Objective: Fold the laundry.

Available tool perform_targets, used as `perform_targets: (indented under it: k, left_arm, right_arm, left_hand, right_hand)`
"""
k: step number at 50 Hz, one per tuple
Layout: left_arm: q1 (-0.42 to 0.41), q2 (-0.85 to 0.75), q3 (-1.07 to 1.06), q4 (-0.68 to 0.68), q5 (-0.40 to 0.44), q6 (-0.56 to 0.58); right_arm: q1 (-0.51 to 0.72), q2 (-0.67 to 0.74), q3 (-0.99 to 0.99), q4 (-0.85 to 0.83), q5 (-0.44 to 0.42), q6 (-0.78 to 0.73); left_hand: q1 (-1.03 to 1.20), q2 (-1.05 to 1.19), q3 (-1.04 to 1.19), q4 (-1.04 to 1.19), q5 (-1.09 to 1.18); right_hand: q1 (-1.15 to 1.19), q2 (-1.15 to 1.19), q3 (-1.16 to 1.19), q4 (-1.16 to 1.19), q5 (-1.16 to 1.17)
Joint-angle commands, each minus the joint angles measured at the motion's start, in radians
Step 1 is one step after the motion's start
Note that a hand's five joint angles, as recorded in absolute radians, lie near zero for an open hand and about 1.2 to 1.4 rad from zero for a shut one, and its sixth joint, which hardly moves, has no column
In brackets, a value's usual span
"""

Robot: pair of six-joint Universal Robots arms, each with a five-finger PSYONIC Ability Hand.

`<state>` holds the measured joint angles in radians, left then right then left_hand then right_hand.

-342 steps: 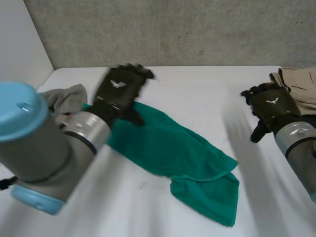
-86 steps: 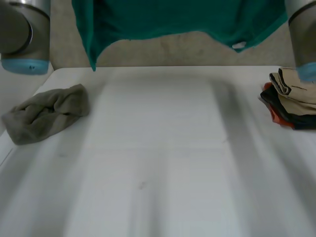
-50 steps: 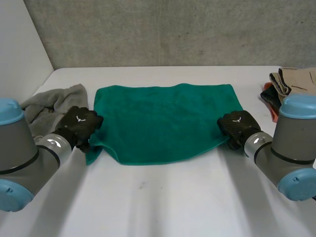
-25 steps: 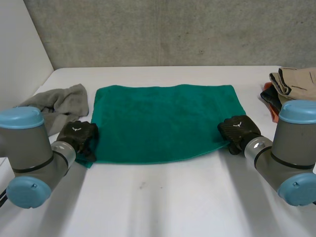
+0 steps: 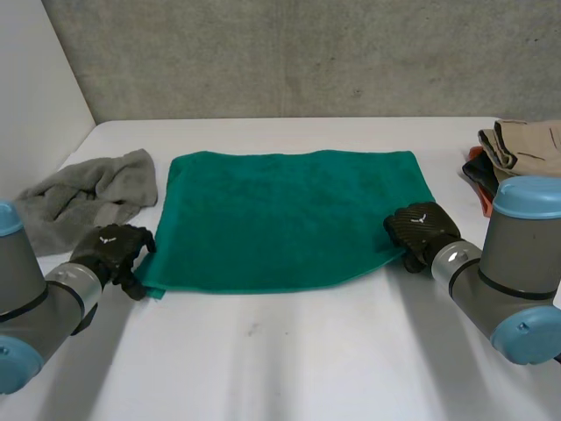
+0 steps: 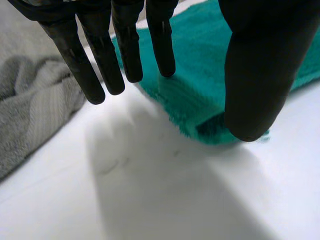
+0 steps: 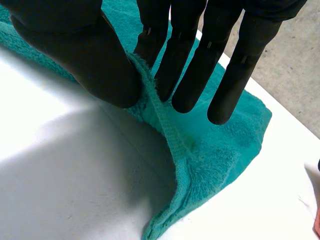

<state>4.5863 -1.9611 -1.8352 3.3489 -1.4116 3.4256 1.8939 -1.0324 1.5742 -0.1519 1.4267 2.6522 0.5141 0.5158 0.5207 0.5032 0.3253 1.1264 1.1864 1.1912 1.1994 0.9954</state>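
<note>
A green towel (image 5: 289, 219) lies spread flat on the white table (image 5: 289, 360). My left hand (image 5: 112, 248) sits just off the towel's near-left corner. In the left wrist view its fingers (image 6: 125, 50) are straight and apart from the thumb, and the corner of the towel (image 6: 200, 100) lies loose on the table under them. My right hand (image 5: 419, 230) is at the near-right corner. In the right wrist view the thumb (image 7: 85, 55) and fingers pinch a raised ridge of the towel's edge (image 7: 210, 150).
A crumpled grey cloth (image 5: 83, 197) lies at the far left, close to my left hand, with the grey cloth (image 6: 30, 115) beside its fingers. A pile of folded clothes (image 5: 517, 171) sits at the right edge. A grey wall stands behind the table.
The towel came down from the air and was laid flat. In the last half second my left hand let go of the near-left corner and drew away to the left. The right hand stayed put.
</note>
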Motion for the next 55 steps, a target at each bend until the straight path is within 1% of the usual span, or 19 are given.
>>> perform_targets:
  k: [1, 4, 5, 6, 10, 15, 21, 25, 28, 34, 39, 42, 45, 46, 49, 50, 53, 54, 55]
  left_arm:
    - [-0.003, -0.100, 0.070, 0.018, 0.002, 0.018]
    - [-0.009, -0.154, 0.117, 0.037, -0.001, 0.023]
    - [-0.010, -0.165, 0.129, 0.037, -0.001, 0.023]
    - [-0.009, -0.176, 0.149, 0.037, -0.006, 0.024]
    - [-0.010, -0.139, 0.171, 0.037, -0.013, 0.012]
    - [-0.017, 0.095, 0.148, 0.032, -0.007, -0.034]
    - [-0.015, 0.336, 0.123, 0.015, 0.014, -0.100]
    - [-0.004, 0.431, 0.120, -0.038, 0.032, -0.075]
    - [0.000, 0.442, 0.129, -0.094, 0.049, -0.040]
    - [-0.006, 0.354, 0.136, -0.186, 0.079, 0.135]
    - [-0.029, 0.123, 0.235, -0.183, 0.062, 0.302]
    - [-0.058, 0.006, 0.333, -0.172, 0.033, 0.331]
    - [-0.116, -0.128, 0.523, -0.135, -0.041, 0.340]
    - [-0.125, -0.149, 0.565, -0.123, -0.058, 0.340]
    - [-0.147, -0.216, 0.766, -0.022, -0.108, 0.330]
    - [-0.150, -0.223, 0.807, 0.015, -0.110, 0.328]
    - [-0.153, -0.226, 0.935, 0.205, -0.124, 0.301]
    - [-0.156, -0.223, 0.961, 0.316, -0.124, 0.258]
    - [-0.158, -0.222, 0.967, 0.357, -0.128, 0.239]
  right_arm:
    - [-0.009, 0.000, 0.001, 0.000, 0.001, 0.000]
    - [-0.010, -0.001, 0.001, 0.000, 0.001, 0.000]
    - [-0.012, -0.003, 0.001, 0.000, 0.003, 0.000]
    - [-0.010, -0.011, 0.003, 0.000, 0.004, 0.000]
    - [-0.012, -0.069, 0.001, 0.003, 0.020, -0.008]
    - [-0.012, -0.181, -0.016, 0.052, 0.020, -0.024]
    - [-0.038, -0.340, -0.121, 0.311, 0.017, -0.132]
    - [-0.068, -0.409, -0.192, 0.458, 0.006, -0.190]
    - [-0.073, -0.437, -0.242, 0.540, 0.001, -0.231]
    - [-0.073, -0.410, -0.284, 0.621, 0.001, -0.279]
    - [-0.068, -0.200, -0.350, 0.627, 0.021, -0.302]
    - [-0.059, -0.097, -0.435, 0.623, 0.038, -0.301]
    - [-0.058, -0.034, -0.535, 0.609, 0.066, -0.291]
    - [-0.055, 0.007, -0.622, 0.576, 0.087, -0.284]
    - [-0.052, 0.057, -0.762, 0.482, 0.116, -0.259]
    - [-0.052, 0.070, -0.840, 0.395, 0.133, -0.226]
    - [-0.053, 0.069, -0.919, 0.226, 0.144, -0.154]
    - [-0.055, 0.063, -0.925, 0.122, 0.143, -0.108]
    - [-0.058, 0.058, -0.922, 0.064, 0.143, -0.086]
  left_hand:
    - [0.139, 0.138, 0.133, 0.150, 0.154]
    - [0.388, 0.387, 0.382, 0.399, 0.402]
    - [0.540, 0.539, 0.534, 0.551, 0.555]
    - [0.879, 0.877, 0.872, 0.890, 0.893]
    - [0.882, 0.880, 0.876, 0.893, 0.896]
    - [0.882, 0.880, 0.876, 0.893, 0.896]
    - [0.882, 0.880, 0.876, 0.893, 0.896]
    - [0.882, 0.880, 0.876, 0.893, 0.896]
    - [0.882, 0.880, 0.876, 0.893, 0.896]
    - [0.882, 0.880, 0.876, 0.893, 0.896]
    - [0.882, 0.880, 0.876, 0.893, 0.896]
    - [0.882, 0.880, 0.876, 0.893, 0.896]
    - [0.882, 0.880, 0.876, 0.893, 0.896]
    - [0.882, 0.880, 0.876, 0.893, 0.896]
    - [0.882, 0.880, 0.876, 0.893, 0.896]
    - [0.882, 0.880, 0.876, 0.893, 0.896]
    - [0.882, 0.880, 0.876, 0.893, 0.896]
    - [0.882, 0.880, 0.876, 0.893, 0.896]
    - [0.882, 0.880, 0.876, 0.893, 0.896]
  right_hand:
    - [0.270, 0.210, 0.205, 0.197, 0.226]
    - [0.270, 0.210, 0.205, 0.197, 0.226]
    - [0.270, 0.210, 0.205, 0.197, 0.226]
    - [0.270, 0.210, 0.205, 0.197, 0.226]
    - [0.270, 0.210, 0.205, 0.197, 0.226]
    - [0.270, 0.210, 0.205, 0.197, 0.226]
    - [0.270, 0.210, 0.205, 0.197, 0.226]
    - [0.270, 0.210, 0.205, 0.197, 0.226]
    - [0.270, 0.210, 0.205, 0.197, 0.226]
    - [0.270, 0.210, 0.205, 0.197, 0.226]
    - [0.270, 0.210, 0.205, 0.197, 0.226]
    - [0.270, 0.210, 0.205, 0.197, 0.226]
    - [0.270, 0.210, 0.205, 0.197, 0.226]
    - [0.270, 0.210, 0.205, 0.197, 0.226]
    - [0.270, 0.210, 0.205, 0.197, 0.226]
    - [0.270, 0.210, 0.205, 0.197, 0.226]
    - [0.270, 0.210, 0.205, 0.197, 0.226]
    - [0.270, 0.210, 0.205, 0.197, 0.226]
    - [0.270, 0.210, 0.205, 0.197, 0.226]
